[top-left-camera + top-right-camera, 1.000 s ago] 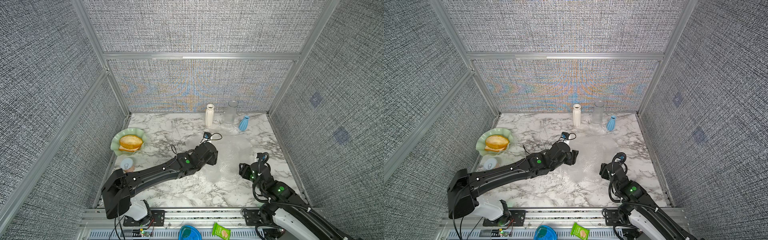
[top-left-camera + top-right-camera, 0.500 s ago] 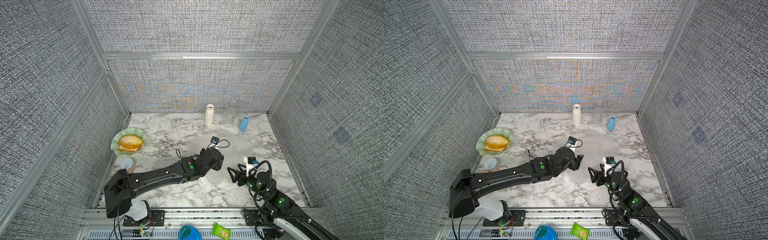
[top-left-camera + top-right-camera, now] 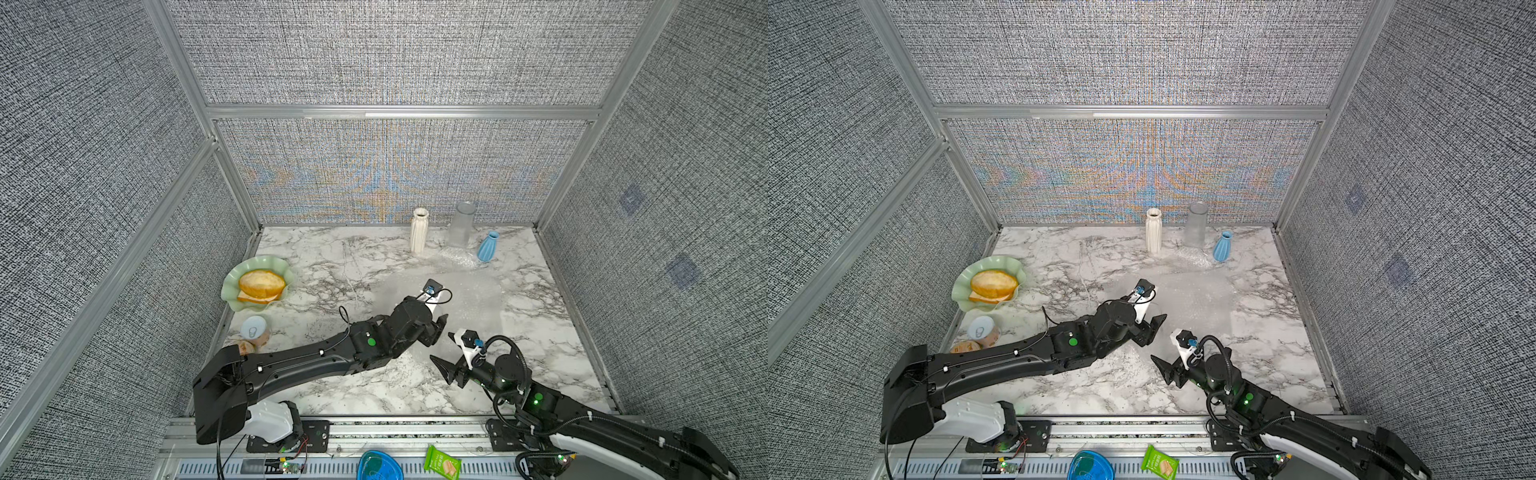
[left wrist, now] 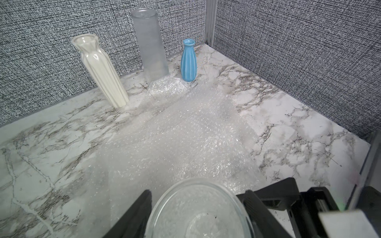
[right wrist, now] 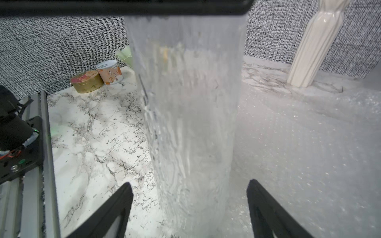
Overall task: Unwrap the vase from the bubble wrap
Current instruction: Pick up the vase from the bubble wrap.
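Vase: the clear wavy glass cylinder vase (image 5: 189, 123) stands upright near the middle of the worktop, a bit toward the front edge. It looks bare to me, no wrap clinging that I can see.
Bubble wrap: the big clear bubbly sheet (image 4: 185, 134) lies flat on the white marble worktop (image 3: 332, 266), running from the vase toward the back right corner. A smaller crumpled wad (image 4: 167, 87) sits by the back edge.
Left pincer: my left pincer (image 4: 196, 193) is over the top, pinching the vase at its mouth, one finger each side of the rim.
Right pincer: my right pincer (image 5: 189, 183) is spread wide around the vase body, with gaps both sides, touching nothing.
Base: can't tell if it's resting on the worktop or hanging just over it.
How it handles: it's glass, so stiff, slick and breakable, and I'd guess hefty. Tall and narrow means tippy. The sheet is the opposite: feather-light, floppy, slides around.
Where to grab: low-to-mid on the body for the vase, squeezing gently. For the sheet, a loose edge or corner.
Neighbours: a cream ribbed vase (image 4: 101, 68), a frosted tall cylinder (image 4: 150, 45) and a little blue vase (image 4: 188, 61) line the back edge, well apart from mine.
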You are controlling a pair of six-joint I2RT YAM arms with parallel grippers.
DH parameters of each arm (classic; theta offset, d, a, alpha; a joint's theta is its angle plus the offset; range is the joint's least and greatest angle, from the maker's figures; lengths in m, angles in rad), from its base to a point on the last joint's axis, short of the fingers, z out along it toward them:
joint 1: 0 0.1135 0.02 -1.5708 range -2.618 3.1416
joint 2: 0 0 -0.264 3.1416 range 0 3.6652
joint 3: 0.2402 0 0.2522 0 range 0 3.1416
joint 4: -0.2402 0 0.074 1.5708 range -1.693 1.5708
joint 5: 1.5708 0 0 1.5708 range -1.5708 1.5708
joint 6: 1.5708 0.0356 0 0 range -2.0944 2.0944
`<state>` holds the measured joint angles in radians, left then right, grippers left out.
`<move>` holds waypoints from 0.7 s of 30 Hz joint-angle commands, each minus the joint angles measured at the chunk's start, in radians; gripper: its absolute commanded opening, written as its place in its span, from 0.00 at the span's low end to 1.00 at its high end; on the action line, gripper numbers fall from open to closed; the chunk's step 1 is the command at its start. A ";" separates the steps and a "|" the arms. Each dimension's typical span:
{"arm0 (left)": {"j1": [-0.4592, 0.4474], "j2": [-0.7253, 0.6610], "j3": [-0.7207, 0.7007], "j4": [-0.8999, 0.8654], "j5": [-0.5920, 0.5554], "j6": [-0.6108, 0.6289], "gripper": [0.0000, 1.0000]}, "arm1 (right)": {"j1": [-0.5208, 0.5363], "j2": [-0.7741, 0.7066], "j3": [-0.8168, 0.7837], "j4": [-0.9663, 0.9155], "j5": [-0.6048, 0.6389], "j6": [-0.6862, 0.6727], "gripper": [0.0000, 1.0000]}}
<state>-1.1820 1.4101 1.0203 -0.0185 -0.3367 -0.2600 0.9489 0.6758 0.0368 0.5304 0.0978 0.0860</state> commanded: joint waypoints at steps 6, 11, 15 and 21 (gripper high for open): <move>-0.001 -0.017 -0.041 0.159 0.064 0.035 0.55 | 0.023 0.203 0.013 0.349 0.081 -0.167 0.85; -0.002 -0.024 -0.055 0.171 0.079 0.027 0.56 | 0.022 0.312 0.010 0.490 0.086 -0.162 0.85; -0.003 -0.039 -0.079 0.189 0.083 0.028 0.57 | 0.022 0.392 0.016 0.607 0.082 -0.140 0.85; -0.001 -0.050 -0.105 0.214 0.093 0.014 0.60 | 0.022 0.511 0.031 0.753 0.069 -0.123 0.82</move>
<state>-1.1820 1.3685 0.9169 0.1024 -0.2607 -0.2375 0.9691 1.1519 0.0628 1.1278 0.1707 -0.0494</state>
